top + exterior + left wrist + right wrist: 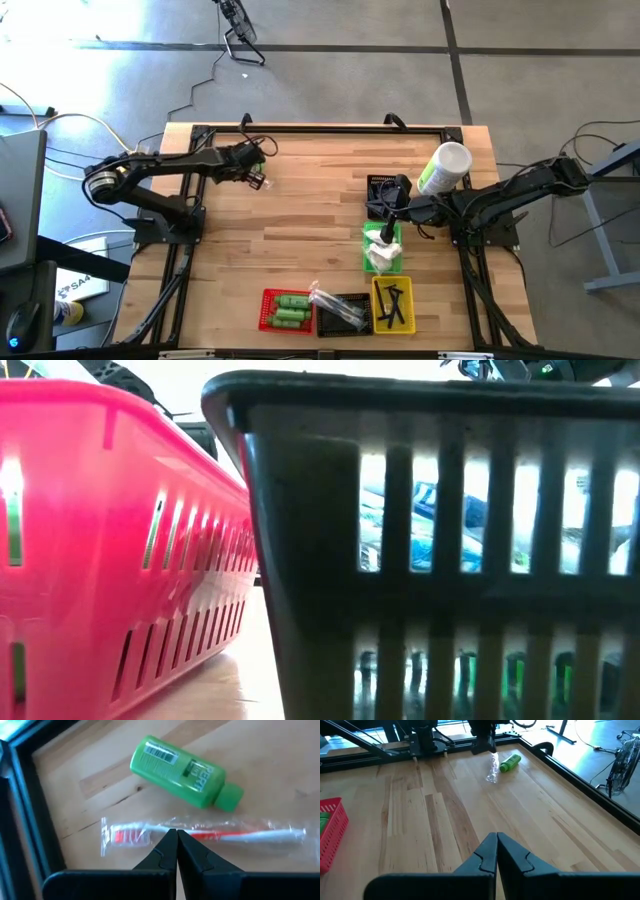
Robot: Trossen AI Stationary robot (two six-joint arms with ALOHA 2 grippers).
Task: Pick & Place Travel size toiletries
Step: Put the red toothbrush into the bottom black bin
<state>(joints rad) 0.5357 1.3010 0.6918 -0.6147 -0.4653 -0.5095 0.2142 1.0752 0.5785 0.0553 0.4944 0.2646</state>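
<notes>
A clear-wrapped toothbrush [200,834] and a small green bottle [185,772] lie side by side near the table's far left, and both show small in the high view as toothbrush [258,181] and bottle [267,148]. My left gripper [176,832] is over them, shut and empty. My right gripper [496,836] is shut and holds nothing. It hovers by the green basket [383,262], which holds white packets [381,250]. More green bottles [286,309] lie in the red basket, wrapped toothbrushes [335,303] in a black basket, and black combs [392,303] in the yellow basket. My left gripper has its shut fingertips [170,840] above the middle of the toothbrush's clear wrapper [160,831], lying across its length and coming slanting from above. The tips do not meet it. The toothbrush is not lifted off the wood.
A white round canister [445,165] lies near the far right, beside another black basket [385,187]. The red basket [110,530] and black basket [440,550] fill the low view. A black frame rail [30,815] runs close to the toothbrush. Bare wood lies across the table's middle.
</notes>
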